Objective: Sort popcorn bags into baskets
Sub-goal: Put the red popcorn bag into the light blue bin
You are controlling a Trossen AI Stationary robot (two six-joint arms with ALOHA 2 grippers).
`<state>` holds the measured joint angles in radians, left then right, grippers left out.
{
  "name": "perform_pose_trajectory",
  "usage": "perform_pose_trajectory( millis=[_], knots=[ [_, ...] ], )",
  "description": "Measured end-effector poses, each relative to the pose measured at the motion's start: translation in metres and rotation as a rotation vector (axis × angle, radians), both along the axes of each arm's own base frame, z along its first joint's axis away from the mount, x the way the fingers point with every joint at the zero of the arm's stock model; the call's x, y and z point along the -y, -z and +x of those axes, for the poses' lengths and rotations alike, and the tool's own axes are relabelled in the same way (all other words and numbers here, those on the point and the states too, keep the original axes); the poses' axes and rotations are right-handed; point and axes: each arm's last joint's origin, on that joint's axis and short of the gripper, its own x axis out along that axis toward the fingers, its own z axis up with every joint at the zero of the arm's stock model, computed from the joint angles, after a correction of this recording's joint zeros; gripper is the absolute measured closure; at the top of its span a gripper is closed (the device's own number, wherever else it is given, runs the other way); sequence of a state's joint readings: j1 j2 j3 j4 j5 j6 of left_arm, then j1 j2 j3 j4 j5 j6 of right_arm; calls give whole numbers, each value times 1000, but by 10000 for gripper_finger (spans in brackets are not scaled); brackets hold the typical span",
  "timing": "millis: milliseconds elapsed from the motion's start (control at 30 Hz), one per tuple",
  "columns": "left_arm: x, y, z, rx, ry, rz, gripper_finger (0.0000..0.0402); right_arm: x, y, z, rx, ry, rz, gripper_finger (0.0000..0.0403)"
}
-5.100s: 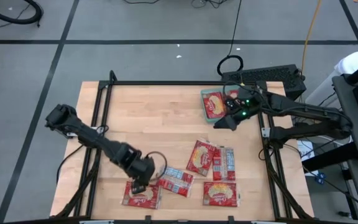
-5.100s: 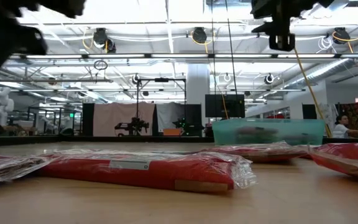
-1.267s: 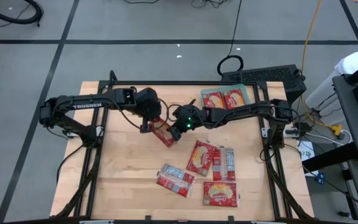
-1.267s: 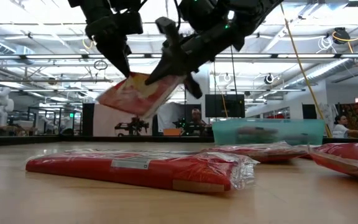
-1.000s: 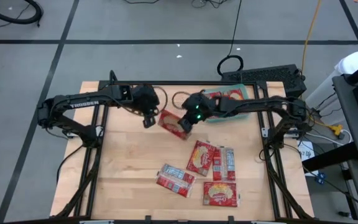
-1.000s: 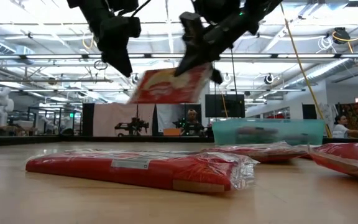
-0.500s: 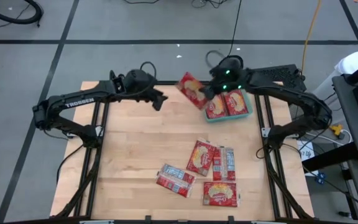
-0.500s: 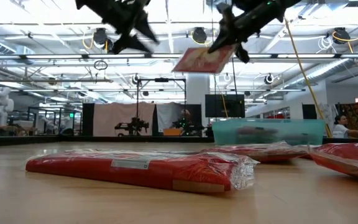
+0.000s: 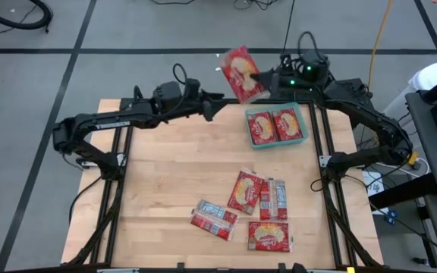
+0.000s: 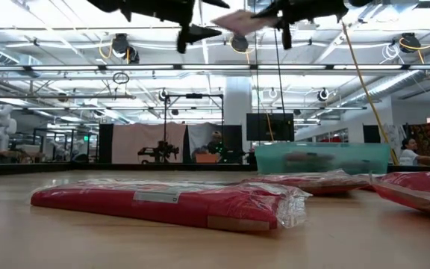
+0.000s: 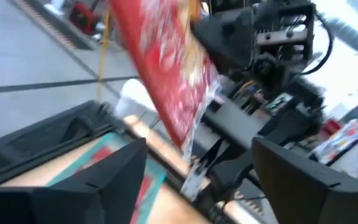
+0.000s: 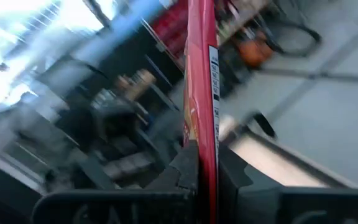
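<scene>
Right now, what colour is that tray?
Teal-green tray, clearest in the high view.

Little readable text in view

No brand name can be made out on the popcorn bags [image 9: 266, 196]; only a barcode strip is seen on the edge of the held popcorn bag [image 12: 201, 93], its digits unreadable.
</scene>
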<state>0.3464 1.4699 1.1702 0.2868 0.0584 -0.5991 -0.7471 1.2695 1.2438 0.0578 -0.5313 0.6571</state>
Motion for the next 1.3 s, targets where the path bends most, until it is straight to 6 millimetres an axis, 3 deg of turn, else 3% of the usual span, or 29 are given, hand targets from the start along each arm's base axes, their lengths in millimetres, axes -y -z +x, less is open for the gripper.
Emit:
perform_pose_trajectory(
  millis=[167,400,567,800,967,1133,1300],
  knots=[
    [-5,10,20,130,10,-17,95,2,-11,5,130,-66,-31,395],
    [-7,10,33,349,45,35,145,4,-11,8,157,-83,-44,394],
    [-10,12,34,339,34,64,220,4,-6,16,148,-63,-24,394],
    [-33,15,26,333,119,-43,377,3,1,27,143,-43,35,393],
    [-57,21,14,256,258,-116,376,4,7,27,104,-35,123,367],
    [-76,24,1,208,356,-132,386,3,11,14,13,-11,214,318],
    [-83,34,-3,111,410,-195,385,5,7,2,8,0,227,268]
  ],
)
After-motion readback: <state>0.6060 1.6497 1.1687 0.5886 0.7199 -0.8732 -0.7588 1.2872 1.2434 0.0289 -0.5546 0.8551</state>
